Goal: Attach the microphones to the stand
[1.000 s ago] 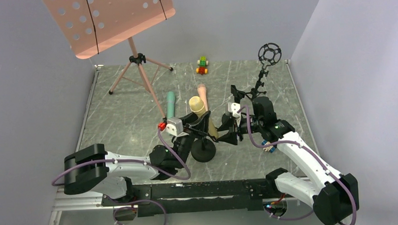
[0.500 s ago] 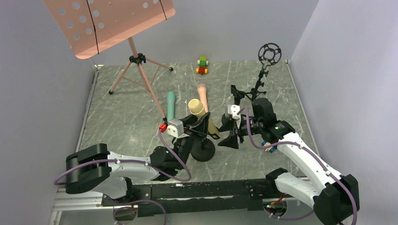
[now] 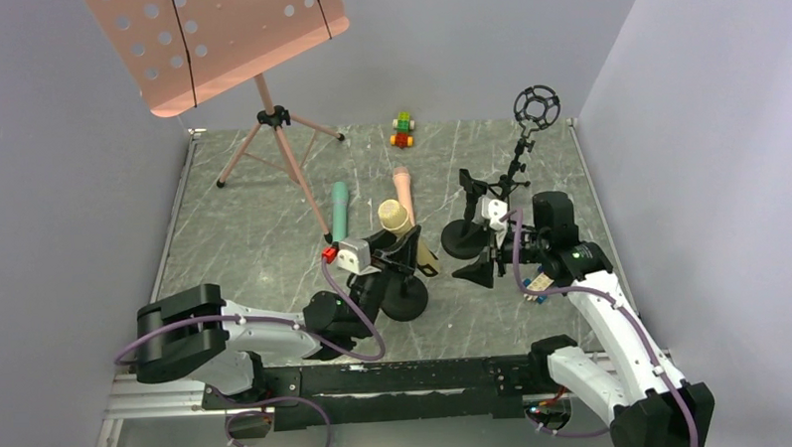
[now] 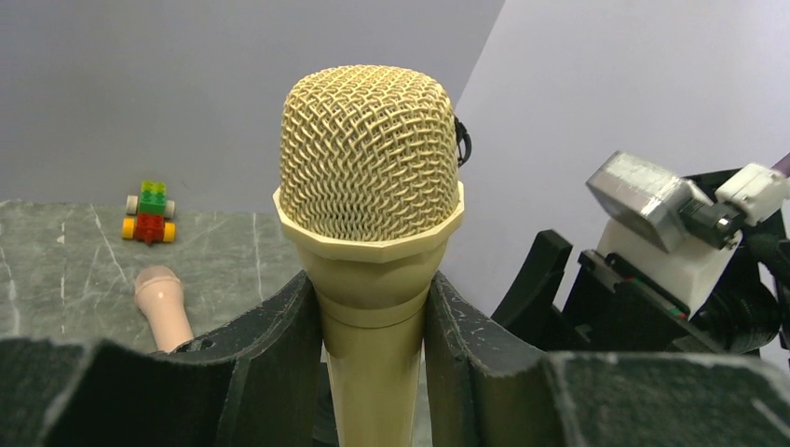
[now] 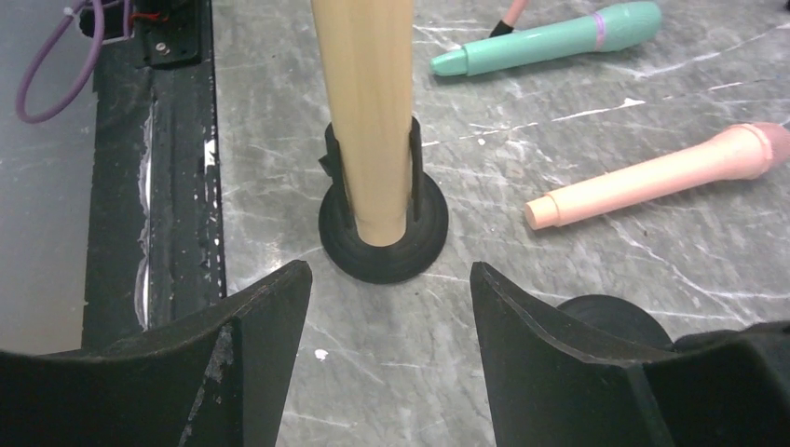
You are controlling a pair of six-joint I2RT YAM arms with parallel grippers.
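The pale yellow microphone stands upright, mesh head up, with my left gripper shut on its body just under the head. Its tail sits in the clip of the black round stand; from above, the stand is in front of my left gripper. My right gripper is open and empty, a short way back from the stand, to the right. The teal microphone and the pink microphone lie flat on the table behind.
A second black round base lies under my right gripper's far finger. A pink music stand on a tripod rises at the back left. A toy brick car sits at the back. A black shock-mount arm stands back right.
My right gripper has opened and pulled back to the right, away from the yellow microphone. My left gripper has kept its hold and barely moved.
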